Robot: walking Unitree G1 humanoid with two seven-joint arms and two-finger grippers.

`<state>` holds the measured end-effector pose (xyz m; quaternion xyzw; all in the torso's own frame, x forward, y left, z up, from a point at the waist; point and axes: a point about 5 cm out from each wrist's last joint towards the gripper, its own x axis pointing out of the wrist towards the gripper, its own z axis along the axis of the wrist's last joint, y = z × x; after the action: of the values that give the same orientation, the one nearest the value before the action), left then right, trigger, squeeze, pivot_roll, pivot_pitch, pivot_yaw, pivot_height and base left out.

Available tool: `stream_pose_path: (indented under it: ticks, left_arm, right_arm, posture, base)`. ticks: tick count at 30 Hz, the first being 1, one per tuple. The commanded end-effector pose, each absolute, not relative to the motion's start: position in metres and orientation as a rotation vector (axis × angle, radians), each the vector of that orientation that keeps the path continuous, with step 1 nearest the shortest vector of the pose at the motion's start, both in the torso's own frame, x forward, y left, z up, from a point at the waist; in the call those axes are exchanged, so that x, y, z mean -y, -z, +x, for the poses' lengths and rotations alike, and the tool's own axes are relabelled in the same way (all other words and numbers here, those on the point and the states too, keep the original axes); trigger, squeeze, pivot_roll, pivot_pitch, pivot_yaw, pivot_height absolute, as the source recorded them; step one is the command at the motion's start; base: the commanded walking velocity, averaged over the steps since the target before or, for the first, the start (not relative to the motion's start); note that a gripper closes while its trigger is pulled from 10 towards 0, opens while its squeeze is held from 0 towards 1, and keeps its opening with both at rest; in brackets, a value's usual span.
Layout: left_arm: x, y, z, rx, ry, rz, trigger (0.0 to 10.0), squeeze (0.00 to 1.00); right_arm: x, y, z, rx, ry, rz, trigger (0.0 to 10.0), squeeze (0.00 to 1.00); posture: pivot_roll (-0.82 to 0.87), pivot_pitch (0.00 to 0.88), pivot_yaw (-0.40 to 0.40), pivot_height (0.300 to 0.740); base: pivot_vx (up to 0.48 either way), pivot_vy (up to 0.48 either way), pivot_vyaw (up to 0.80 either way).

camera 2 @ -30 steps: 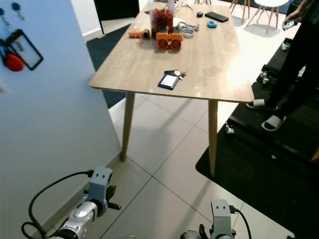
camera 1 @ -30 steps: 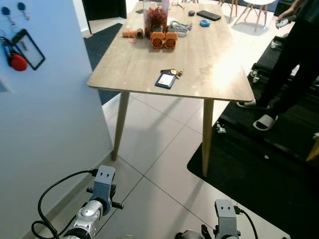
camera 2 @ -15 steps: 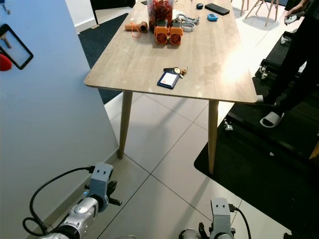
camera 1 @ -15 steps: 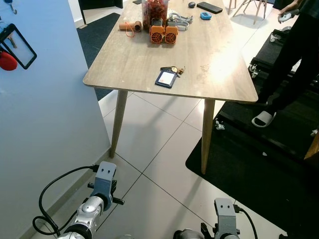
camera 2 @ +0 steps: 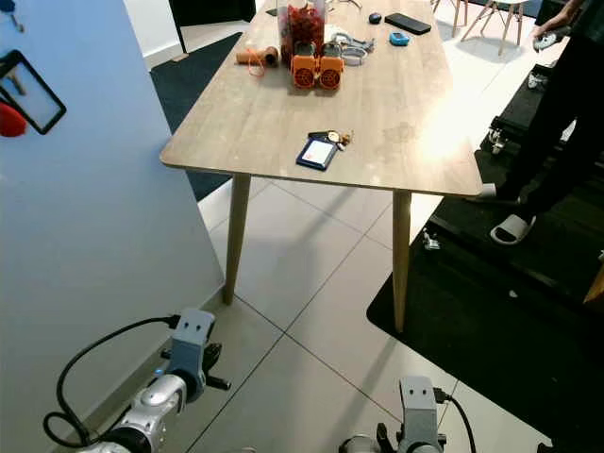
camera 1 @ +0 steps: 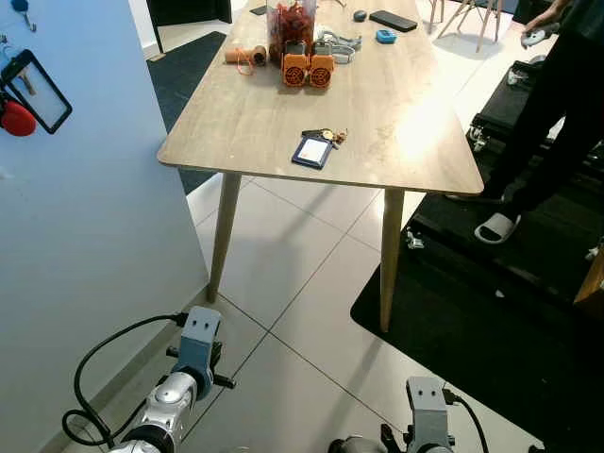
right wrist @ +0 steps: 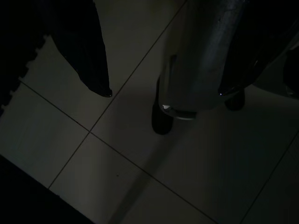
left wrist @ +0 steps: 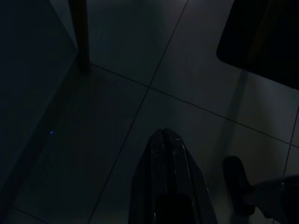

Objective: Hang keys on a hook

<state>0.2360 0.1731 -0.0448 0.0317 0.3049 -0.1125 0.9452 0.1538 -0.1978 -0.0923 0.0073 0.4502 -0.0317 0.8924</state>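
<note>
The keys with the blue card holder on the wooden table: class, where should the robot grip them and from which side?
Probably from above, near the table's front edge. The keys lie flat in a small bunch joined to the far end of the blue card holder. The bunch stands prouder than the flat card, so pinch it there, fingers coming straight down. Both arms hang low by the floor.

Both arms are silver-grey metal with rounded joint housings and a boxy grey wrist block bearing two small dark dots. On the left arm (camera 1: 179, 401), a black cable loops from the wrist block back toward the forearm, and a short black peg sticks out sideways. The right arm (camera 1: 427, 429) carries a thinner black cable. The left gripper (left wrist: 167, 179) has dark, tapered fingers.
</note>
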Motion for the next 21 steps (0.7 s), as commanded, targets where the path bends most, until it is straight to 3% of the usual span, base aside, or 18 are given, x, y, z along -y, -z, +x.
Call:
stream_pose_path:
  ticks: [1,21]
  left_arm:
    - [-0.1678,0.0491,0.2308,-0.641,0.238,0.047,10.0,0.0]
    - [-0.1674,0.0495,0.2305,-0.644,0.227,0.044,10.0,0.0]
  right_arm:
    - [0.1998,0.0935,0.1498,-0.942,0.081,0.024,10.0,0.0]
    - [0.2021,0.0929,0.1504,-0.941,0.078,0.015,10.0,0.0]
  posture:
    - [0.05,0.072,-0.008,0.74]
    - [0.05,0.064,-0.014,0.74]
  base:
    - [0.266,0.0,0.0]
    - [0.3,0.0,0.0]
